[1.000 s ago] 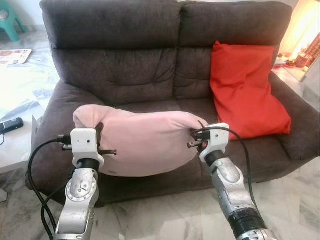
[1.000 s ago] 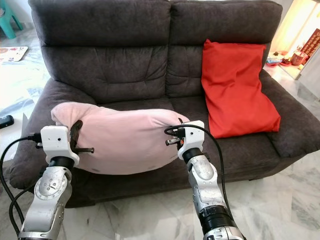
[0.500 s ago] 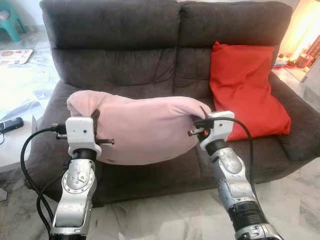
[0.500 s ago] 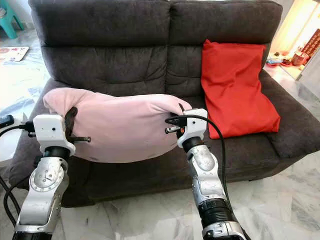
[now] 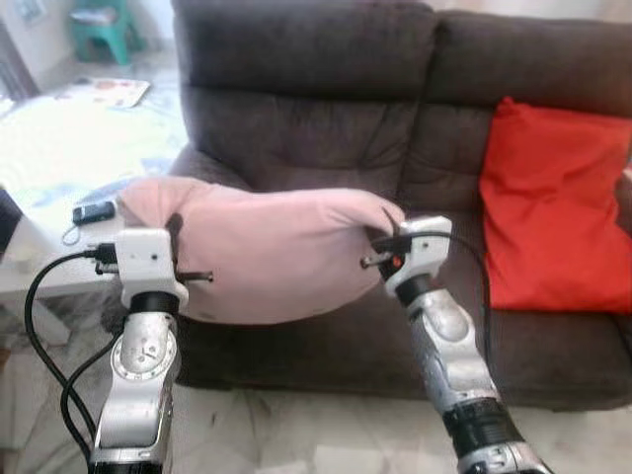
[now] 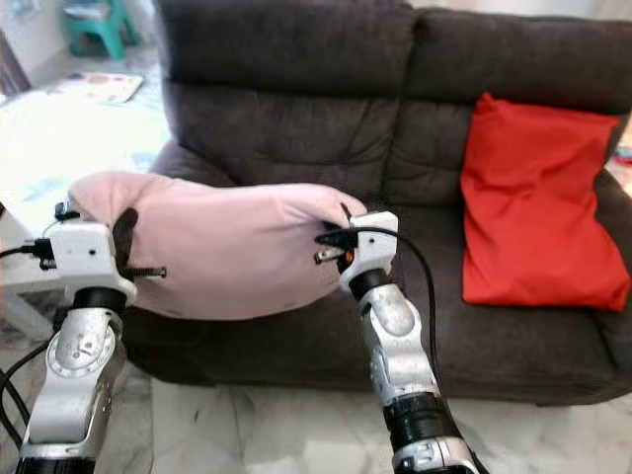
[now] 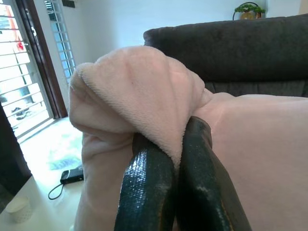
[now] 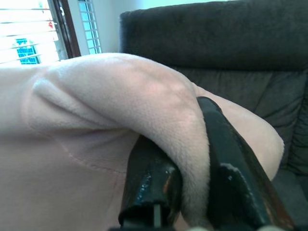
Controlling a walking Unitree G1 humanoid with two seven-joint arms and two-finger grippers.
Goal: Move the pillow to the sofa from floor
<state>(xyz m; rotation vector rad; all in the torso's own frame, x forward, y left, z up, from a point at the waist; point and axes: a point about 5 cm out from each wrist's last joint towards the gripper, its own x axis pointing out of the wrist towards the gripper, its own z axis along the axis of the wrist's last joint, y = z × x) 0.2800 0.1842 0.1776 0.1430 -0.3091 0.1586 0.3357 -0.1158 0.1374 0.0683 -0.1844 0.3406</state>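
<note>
A dark grey sofa (image 5: 316, 109) fills the room ahead. The pink pillow (image 5: 267, 252) hangs before its seat, stretched between left gripper (image 5: 175, 229) and right gripper (image 5: 387, 237), jaws clenched on opposite ends to keep it level for placing.

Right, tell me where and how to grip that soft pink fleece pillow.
Grip the soft pink fleece pillow at its two short ends, one gripper coming in from each side. It is long, limp and sagging in the middle, so pinching a fold of cloth at either end spreads the load. That is how it hangs now: left gripper and right gripper each shut on bunched fabric, before the dark grey sofa.
</note>
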